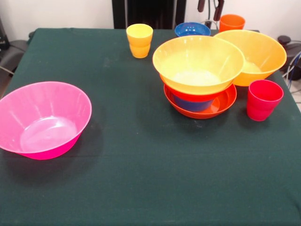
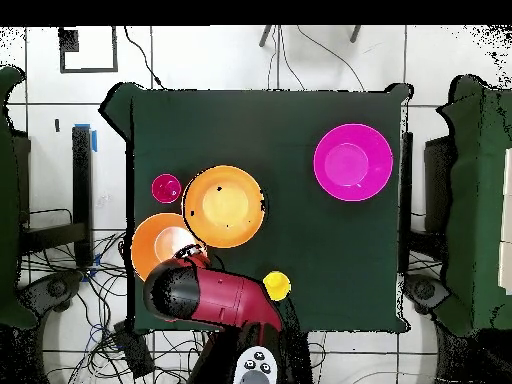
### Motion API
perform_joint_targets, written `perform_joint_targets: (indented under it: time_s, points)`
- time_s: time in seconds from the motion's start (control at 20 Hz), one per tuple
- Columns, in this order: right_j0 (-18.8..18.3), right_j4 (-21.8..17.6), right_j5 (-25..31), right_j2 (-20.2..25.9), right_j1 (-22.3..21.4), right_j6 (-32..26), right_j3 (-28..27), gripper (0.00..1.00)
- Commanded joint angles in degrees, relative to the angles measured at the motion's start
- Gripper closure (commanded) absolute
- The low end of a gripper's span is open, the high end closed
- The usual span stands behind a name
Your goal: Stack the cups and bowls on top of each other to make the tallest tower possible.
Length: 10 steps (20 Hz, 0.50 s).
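The tower stands right of centre: a shallow red-orange bowl (image 1: 225, 102) lowest, then a small blue bowl (image 1: 190, 104), a second red-orange bowl, and a large orange-yellow bowl (image 1: 197, 63) on top, also in the overhead view (image 2: 225, 207). A second large orange-yellow bowl (image 1: 256, 54) leans against it. The pink bowl (image 1: 42, 120) sits alone at the left. The red-pink cup (image 1: 263, 100), yellow cup (image 1: 139, 40), orange cup (image 1: 232, 22) and another blue bowl (image 1: 192, 29) stand around the tower. My gripper (image 1: 210, 7) shows only its tips at the top edge, apart and empty.
In the overhead view the red and black arm (image 2: 215, 298) lies drawn back over the table's near-base edge, covering the blue bowl and the orange cup. The dark green cloth (image 1: 141, 179) covers the whole table. Cables lie on the floor around it.
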Motion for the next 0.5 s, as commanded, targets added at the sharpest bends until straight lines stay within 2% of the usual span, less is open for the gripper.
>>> perform_joint_targets:
  time_s: [0.05, 0.5]
  points:
    - [0.23, -2.2, -3.28, 3.35, 3.79, 4.18, 1.39, 0.0]
    - [0.31, -2.18, -3.8, 3.46, 4.23, 4.34, 1.3, 0.0]
